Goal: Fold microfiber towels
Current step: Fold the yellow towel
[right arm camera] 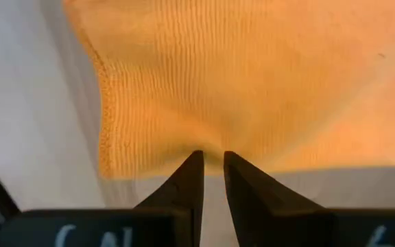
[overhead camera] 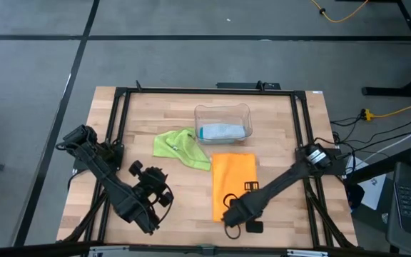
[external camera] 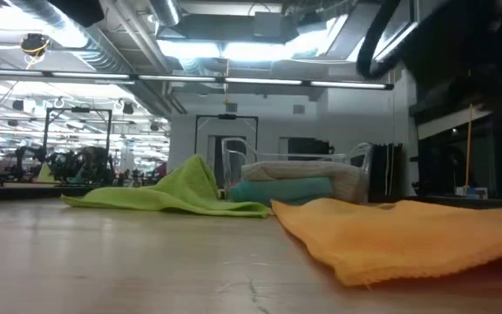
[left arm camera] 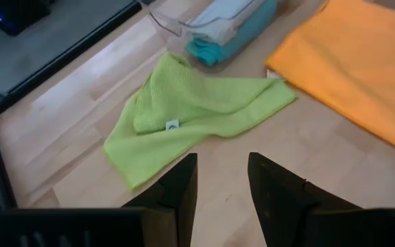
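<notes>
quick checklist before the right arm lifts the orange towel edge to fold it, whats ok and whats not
1. Right gripper pinching the near edge of the orange towel: not yet, only hovering over it.
2. Orange towel lying spread on the table: ok.
3. Fold path free of the lime green towel: ok, it lies beside the orange one, at most touching a corner.
4. Left gripper out of the way: ok, open over bare wood, holding nothing.
5. Clear bin beyond the far edge: ok, a folded teal towel inside.
6. Grip firm enough to lift: no, nothing gripped yet.
</notes>
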You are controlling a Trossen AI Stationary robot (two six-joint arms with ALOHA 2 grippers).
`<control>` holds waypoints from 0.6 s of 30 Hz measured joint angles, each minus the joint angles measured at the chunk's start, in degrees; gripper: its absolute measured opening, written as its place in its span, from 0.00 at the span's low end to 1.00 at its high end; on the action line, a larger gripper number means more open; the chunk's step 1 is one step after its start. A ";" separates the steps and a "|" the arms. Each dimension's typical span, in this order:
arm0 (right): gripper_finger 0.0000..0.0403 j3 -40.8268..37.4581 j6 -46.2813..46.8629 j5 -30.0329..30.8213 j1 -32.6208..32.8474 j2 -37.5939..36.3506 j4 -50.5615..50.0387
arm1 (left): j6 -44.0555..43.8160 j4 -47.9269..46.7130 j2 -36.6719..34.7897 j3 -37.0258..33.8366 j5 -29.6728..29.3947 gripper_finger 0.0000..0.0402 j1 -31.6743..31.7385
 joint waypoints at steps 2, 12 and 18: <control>0.15 -0.06 1.76 1.88 1.10 -1.34 0.41 | 0.00 0.36 0.00 0.00 -0.67 0.30 0.32; 0.15 0.09 16.70 12.57 10.65 -7.43 -0.81 | 21.42 19.59 0.02 0.00 -1.39 0.30 3.80; 0.15 0.09 26.24 20.41 18.56 -7.13 -0.37 | 54.92 51.37 1.65 0.07 3.61 0.30 7.11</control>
